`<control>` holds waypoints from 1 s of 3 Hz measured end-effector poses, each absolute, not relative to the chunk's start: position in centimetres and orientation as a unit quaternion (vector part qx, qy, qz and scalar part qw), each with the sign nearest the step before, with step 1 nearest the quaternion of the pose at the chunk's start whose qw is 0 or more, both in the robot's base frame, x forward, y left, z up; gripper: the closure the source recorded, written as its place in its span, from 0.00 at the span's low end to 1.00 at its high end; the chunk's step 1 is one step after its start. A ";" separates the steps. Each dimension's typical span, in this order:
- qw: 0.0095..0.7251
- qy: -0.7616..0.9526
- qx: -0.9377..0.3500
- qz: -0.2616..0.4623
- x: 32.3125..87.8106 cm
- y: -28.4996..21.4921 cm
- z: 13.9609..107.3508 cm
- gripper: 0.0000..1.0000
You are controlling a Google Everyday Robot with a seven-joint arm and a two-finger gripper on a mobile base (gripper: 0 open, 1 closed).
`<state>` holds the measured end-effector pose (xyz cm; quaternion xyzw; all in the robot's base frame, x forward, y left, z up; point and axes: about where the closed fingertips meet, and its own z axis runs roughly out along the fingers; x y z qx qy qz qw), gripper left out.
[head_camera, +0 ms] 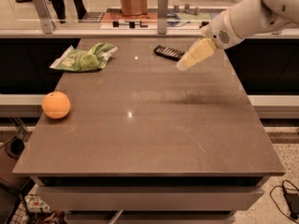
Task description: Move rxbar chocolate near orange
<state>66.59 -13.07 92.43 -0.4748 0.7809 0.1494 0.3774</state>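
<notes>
The rxbar chocolate (168,52) is a small flat black bar lying near the far edge of the grey-brown table (154,125), right of centre. The orange (56,105) sits at the table's left edge, far from the bar. My gripper (183,65) hangs above the table just right of and in front of the bar, its pale fingers pointing down and to the left. It holds nothing that I can see.
A wrinkly green snack bag (84,58) lies at the far left of the table. Behind the table runs a glass partition with a counter and a brown basket. A cable (287,197) lies on the floor at the right.
</notes>
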 end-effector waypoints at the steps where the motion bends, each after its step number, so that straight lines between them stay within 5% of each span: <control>1: 0.397 0.776 -0.457 0.175 68.1 -11.5 90.4 0.00; 3: 0.426 0.776 -0.430 0.176 72.5 -9.6 87.3 0.00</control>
